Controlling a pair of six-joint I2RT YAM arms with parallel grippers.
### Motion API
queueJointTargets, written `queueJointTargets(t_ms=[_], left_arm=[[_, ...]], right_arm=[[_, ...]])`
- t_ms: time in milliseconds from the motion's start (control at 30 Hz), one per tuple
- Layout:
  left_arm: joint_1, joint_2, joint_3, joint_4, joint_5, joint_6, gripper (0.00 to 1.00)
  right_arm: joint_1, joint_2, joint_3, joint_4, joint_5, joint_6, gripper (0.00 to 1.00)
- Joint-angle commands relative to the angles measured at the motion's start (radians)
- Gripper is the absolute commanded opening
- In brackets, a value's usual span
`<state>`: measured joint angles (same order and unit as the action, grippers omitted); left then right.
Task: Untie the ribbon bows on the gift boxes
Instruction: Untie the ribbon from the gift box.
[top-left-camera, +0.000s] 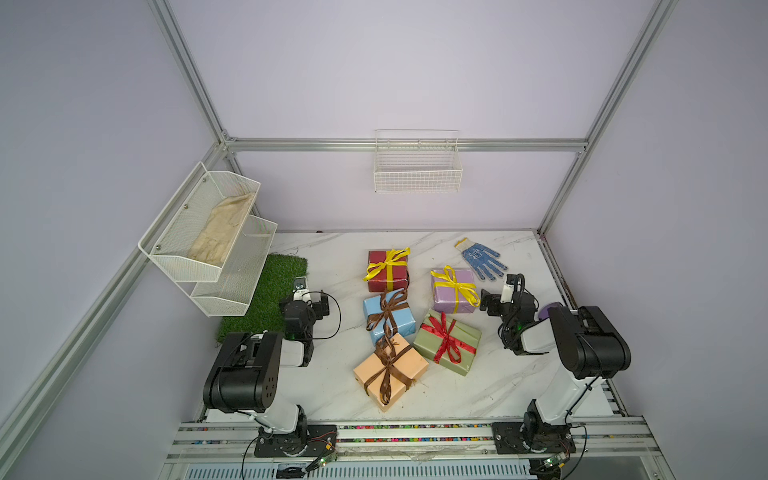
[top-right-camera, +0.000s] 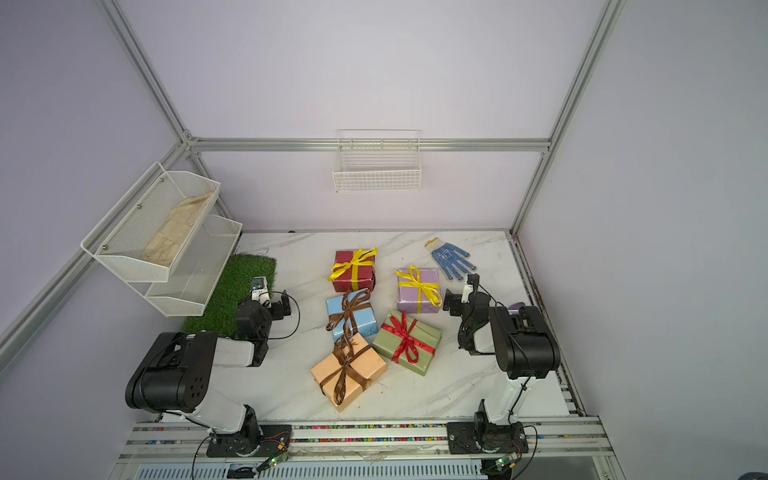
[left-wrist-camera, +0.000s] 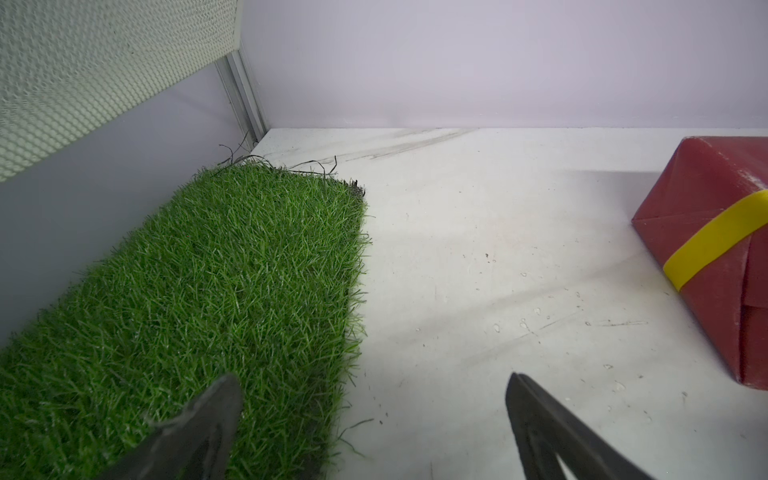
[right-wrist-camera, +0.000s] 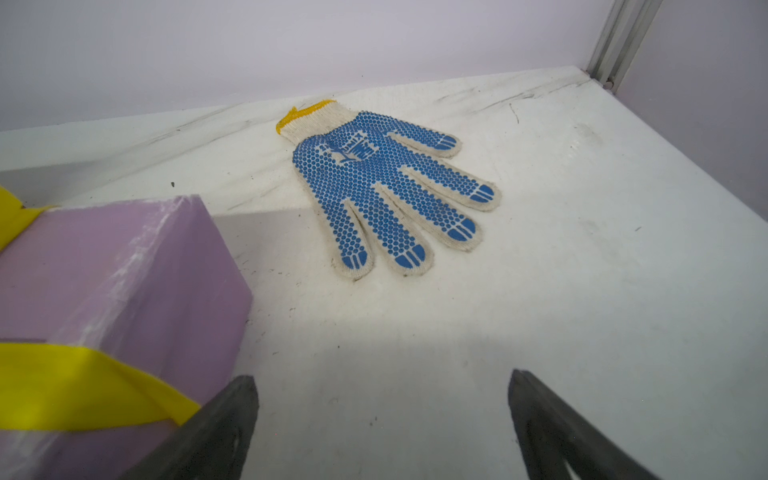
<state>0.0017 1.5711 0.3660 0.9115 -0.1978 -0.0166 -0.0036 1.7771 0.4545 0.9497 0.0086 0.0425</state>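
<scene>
Five boxes, five bows, one glove

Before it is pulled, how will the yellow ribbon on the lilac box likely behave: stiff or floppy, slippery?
Probably floppy: the yellow ribbon is thin, and its tails droop over the lilac box. Likely slippery, since it looks glossy. The lilac box may slide when pulled: it rests loose on the smooth table.
</scene>
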Motion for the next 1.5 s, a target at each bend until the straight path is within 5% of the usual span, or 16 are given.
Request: queueJointTargets(t_ms=[0, 300, 433, 567, 767, 1100, 1467], left_arm=[[0.005, -0.001, 0.010, 0.040, -0.008, -0.003, 1.00], [0.004, -0.073, -0.020, 0.044, -0.020, -0.004, 1.00], [-0.012, -0.262, 0.033, -0.214, 0.009, -0.004, 1.00], [-0.104, -0.416, 0.078, -0.386, 0.037, -0.007, 1.00], [-0.335, -0.449, 0.219, -0.672, 0.179, 0.030, 1.00], [-0.634, -0.415, 0.266, -0.800, 0.381, -0.011, 0.94], [-0.772, -0.308, 0.291, -0.775, 0.395, -0.046, 0.75]], right_arm=[[0.004, -0.001, 0.016, 0.020, 0.000, -0.007, 0.97], [0.004, -0.132, 0.026, -0.105, 0.095, 0.023, 0.97], [0.037, -0.297, 0.076, -0.341, 0.107, 0.057, 0.97], [0.126, -0.429, 0.206, -0.650, 0.145, 0.033, 0.95], [0.288, -0.469, 0.386, -1.006, 0.063, 0.075, 0.76], [0.458, -0.442, 0.414, -1.151, -0.240, 0.140, 0.53], [0.511, -0.377, 0.423, -1.225, -0.288, 0.127, 0.40]])
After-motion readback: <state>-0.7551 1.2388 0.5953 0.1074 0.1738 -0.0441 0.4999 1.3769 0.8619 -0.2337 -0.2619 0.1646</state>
